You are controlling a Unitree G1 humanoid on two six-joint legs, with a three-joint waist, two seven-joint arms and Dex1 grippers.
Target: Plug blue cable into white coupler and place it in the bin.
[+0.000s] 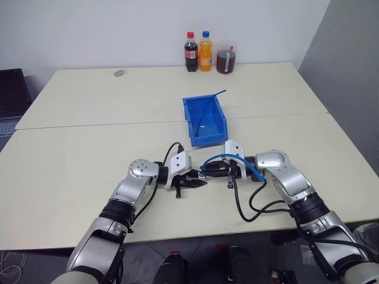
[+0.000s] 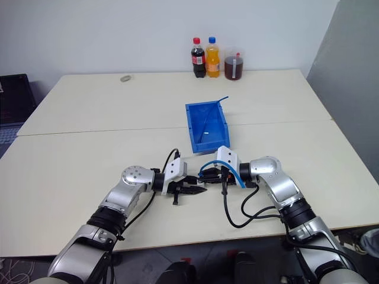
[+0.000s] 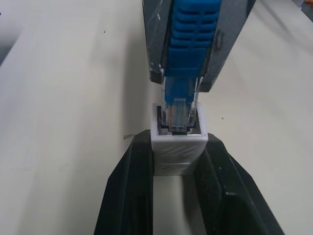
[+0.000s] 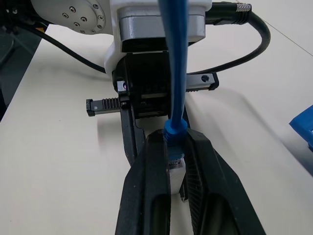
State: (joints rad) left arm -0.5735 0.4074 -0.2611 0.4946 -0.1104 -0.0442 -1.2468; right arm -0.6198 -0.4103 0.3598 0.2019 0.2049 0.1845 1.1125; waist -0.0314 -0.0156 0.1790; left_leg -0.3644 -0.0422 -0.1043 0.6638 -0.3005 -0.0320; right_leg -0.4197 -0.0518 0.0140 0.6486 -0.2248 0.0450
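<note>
- Clamped narrowly, the left gripper (image 3: pixel 178 171) pinches the white coupler (image 3: pixel 179 149) between its two black fingers (image 3: pixel 129 191), which press on the block's opposite side faces.
- Likewise nearly closed, the right gripper (image 4: pixel 177 161) squeezes the ribbed blue boot of the blue cable (image 3: pixel 190 44) just behind its clear plug.
- Both grippers meet tip to tip above the table (image 1: pixel 83 154), in front of the bin (image 1: pixel 204 121).
- Clear plug and coupler: the plug's tip sits in the coupler's dark square opening, with part of the plug body still showing outside it; how deep it goes I cannot tell.
- Coupler: small, boxy, matte white plastic with faint diagonal ridges on its face.
- Cable: thin, smooth, light blue, arching up from the right gripper and back over that wrist.
- Bin: bright blue hard plastic, rectangular, sloped cut-down front. A thin blue strand runs from inside it over its far rim; a small pale speck lies on its floor.
- Table: pale cream, smooth, made of two joined tops.
</note>
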